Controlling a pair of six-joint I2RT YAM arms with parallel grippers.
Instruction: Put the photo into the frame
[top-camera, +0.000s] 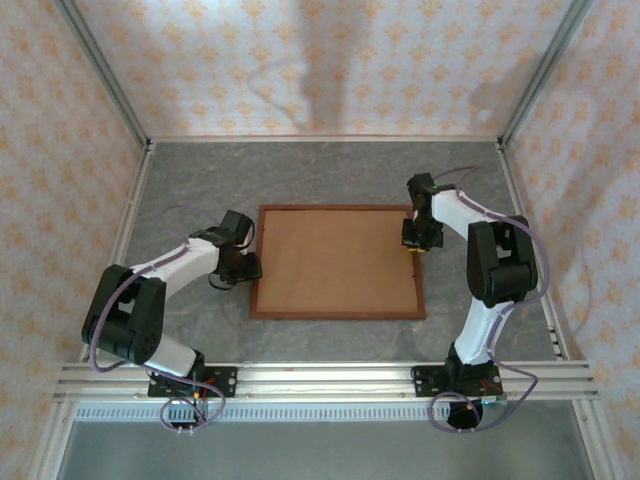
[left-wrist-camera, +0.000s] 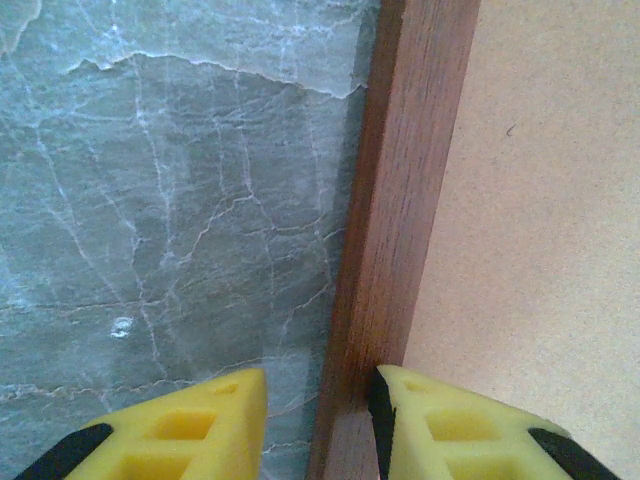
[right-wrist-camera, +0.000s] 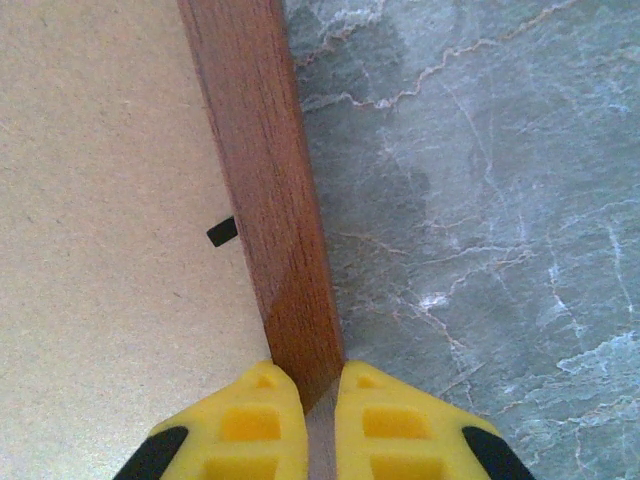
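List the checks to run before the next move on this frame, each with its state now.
1. The right gripper shut on the right rail of the frame: ok.
2. The left gripper shut on the left rail: not ok, its fingers straddle the rail with a gap on the outer side.
3. The frame lying flat on the table: ok.
4. The backing board seated inside the frame: ok.
5. The photo in place under the board: cannot tell.

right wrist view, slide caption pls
Yellow fingers clamp the reddish-brown wooden frame, plain brown backing board inside, grey marbled table outside
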